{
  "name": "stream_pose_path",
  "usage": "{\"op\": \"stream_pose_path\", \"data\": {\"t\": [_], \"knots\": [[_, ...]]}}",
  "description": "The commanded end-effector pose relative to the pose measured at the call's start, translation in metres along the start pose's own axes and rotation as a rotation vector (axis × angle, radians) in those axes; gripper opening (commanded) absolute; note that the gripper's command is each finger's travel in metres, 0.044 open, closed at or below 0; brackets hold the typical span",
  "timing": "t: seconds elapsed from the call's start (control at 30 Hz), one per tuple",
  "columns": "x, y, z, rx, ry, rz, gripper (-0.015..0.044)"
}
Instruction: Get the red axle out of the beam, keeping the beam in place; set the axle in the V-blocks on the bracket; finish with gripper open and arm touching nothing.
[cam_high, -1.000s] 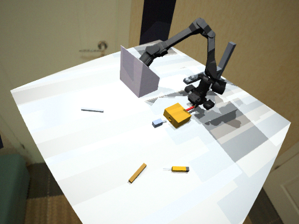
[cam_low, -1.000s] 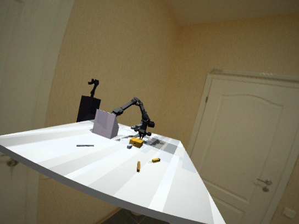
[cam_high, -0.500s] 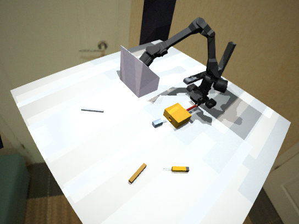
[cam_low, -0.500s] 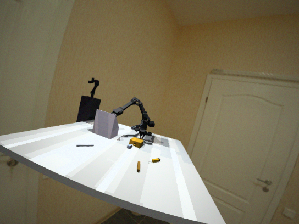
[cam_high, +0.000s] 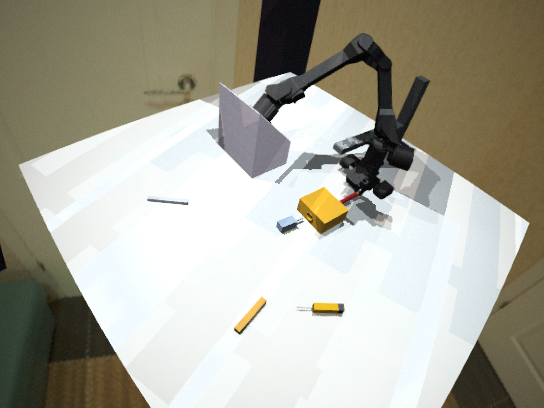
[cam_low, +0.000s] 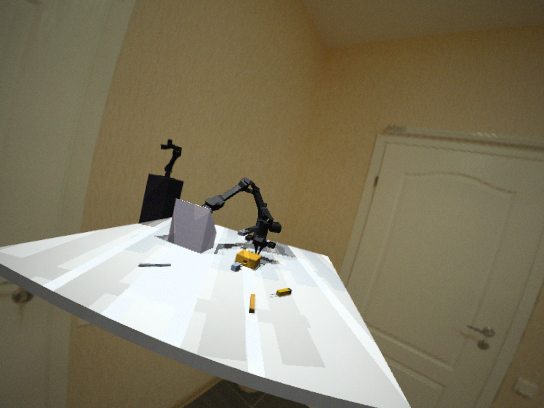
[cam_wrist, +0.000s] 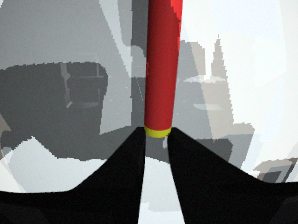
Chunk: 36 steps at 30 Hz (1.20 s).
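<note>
Here we find the gripper (cam_high: 361, 192) (cam_low: 257, 253) (cam_wrist: 156, 133) pinching the red axle (cam_high: 349, 197) (cam_wrist: 162, 65) by its yellow-tipped end; the axle extends from the side of the yellow beam (cam_high: 323, 209) (cam_low: 248, 259), which rests on the table (cam_high: 200, 280) (cam_low: 165, 300).

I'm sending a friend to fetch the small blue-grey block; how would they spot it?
Find the big grey-lilac wedge, then the yellow beam in front of it. The blue-grey block lies beside the beam's holed face, and thin prongs set it apart from the plain orange bar.
</note>
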<state>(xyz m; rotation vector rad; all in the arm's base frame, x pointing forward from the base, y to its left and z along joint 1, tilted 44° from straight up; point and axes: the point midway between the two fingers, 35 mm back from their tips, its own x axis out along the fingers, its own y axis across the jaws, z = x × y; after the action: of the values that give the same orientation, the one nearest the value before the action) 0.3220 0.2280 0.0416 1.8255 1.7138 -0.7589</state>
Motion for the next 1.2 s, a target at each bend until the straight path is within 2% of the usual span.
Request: {"op": "stream_pose_path", "data": {"t": [0.0, 0.3, 0.47, 1.17], "knots": [[0.000, 0.000, 0.000, 0.000, 0.000, 0.001, 0.0079], [0.000, 0.000, 0.000, 0.000, 0.000, 0.001, 0.0315], [-0.014, 0.000, 0.000, 0.004, -0.006, 0.002, 0.0440], [-0.055, 0.001, 0.009, 0.003, -0.009, 0.002, 0.0440]]}}
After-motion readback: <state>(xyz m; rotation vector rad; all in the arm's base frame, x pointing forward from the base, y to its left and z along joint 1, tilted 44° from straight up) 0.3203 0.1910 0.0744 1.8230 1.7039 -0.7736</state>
